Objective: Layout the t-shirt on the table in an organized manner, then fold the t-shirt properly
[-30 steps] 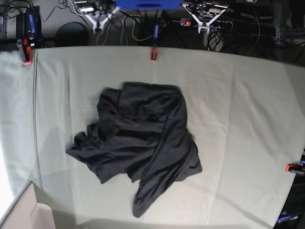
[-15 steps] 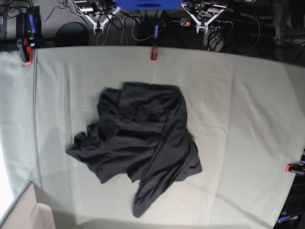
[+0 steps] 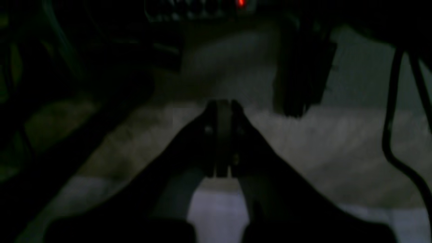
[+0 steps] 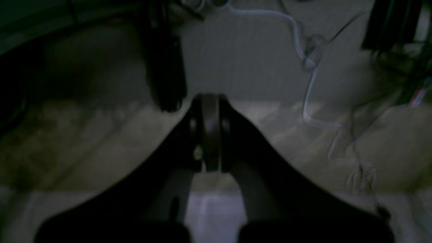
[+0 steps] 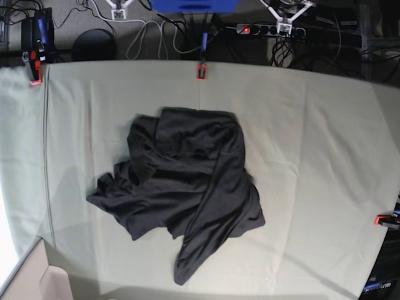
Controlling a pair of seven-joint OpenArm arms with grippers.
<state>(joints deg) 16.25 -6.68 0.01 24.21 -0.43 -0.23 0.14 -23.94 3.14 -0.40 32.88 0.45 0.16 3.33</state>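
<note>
Pale cloth-covered bench in base view carried the crumpled black t-shirt near its centre, red clamp at far edge. Left wrist view, dim: left gripper pressed together, empty, over floor. Right wrist view: right gripper likewise together, empty, white cable beyond.
</note>
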